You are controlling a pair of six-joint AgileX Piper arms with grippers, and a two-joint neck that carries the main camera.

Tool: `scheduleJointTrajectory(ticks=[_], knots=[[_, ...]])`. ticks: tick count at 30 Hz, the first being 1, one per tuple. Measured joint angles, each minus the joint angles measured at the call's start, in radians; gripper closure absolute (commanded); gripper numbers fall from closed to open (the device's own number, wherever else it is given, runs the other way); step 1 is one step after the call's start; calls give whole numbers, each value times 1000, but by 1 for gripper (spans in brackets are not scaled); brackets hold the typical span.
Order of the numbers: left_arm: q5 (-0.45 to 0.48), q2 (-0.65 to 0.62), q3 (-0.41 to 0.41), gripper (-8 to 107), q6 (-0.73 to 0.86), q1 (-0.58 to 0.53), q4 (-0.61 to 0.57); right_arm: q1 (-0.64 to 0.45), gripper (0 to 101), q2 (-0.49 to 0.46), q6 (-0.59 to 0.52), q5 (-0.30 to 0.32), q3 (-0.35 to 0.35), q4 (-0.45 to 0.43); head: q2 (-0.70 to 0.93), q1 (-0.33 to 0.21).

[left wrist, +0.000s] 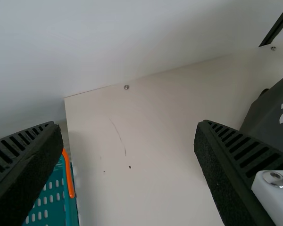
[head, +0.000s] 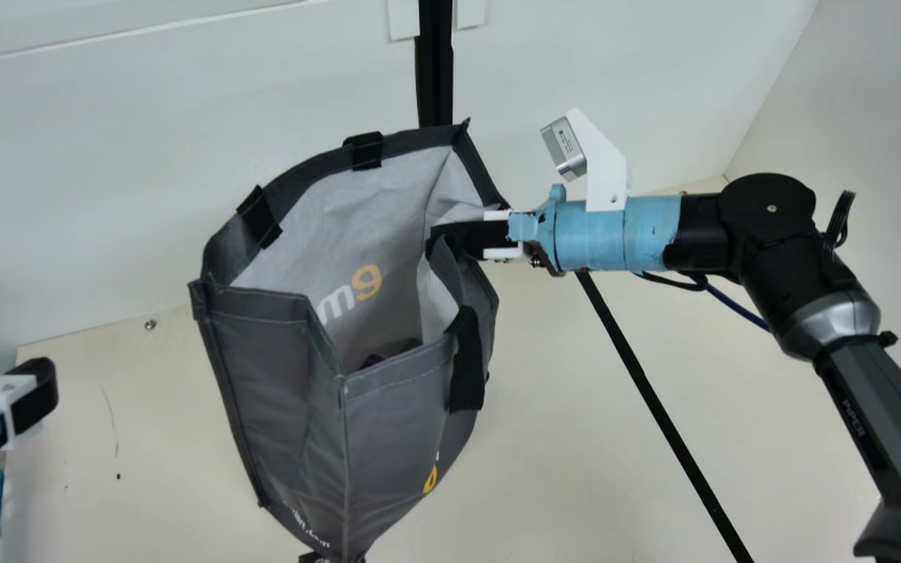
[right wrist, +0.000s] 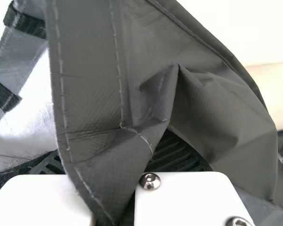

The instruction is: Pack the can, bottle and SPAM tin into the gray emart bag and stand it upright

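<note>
The bag, clamped by the right gripper, is mostly hiding something dark, and left of it the left gripper, fingers apart, is hanging above the bench.

Soft, bright light; glare whitens the bag's lining, right wrist view

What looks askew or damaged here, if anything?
The gray bag looks askew: the right pincer pinches its side rim, puckering the fabric. The table also bears a thin, scratch-like mark and a dark speck, perhaps just wear.
</note>
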Motion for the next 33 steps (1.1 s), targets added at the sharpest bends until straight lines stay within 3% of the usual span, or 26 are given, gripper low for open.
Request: scheduleJointTrajectory(ticks=[4, 19, 33], knots=[[0, 0, 0, 9, 0, 0, 0, -11, 101, -7, 0, 4, -19, -25, 0, 0], [0, 0, 0, 9, 0, 0, 0, -74, 101, 3, 25, -25, -155, -283, 0, 2], [0, 0, 0, 9, 0, 0, 0, -147, 101, 11, 57, -59, -287, -464, 0, 0]])
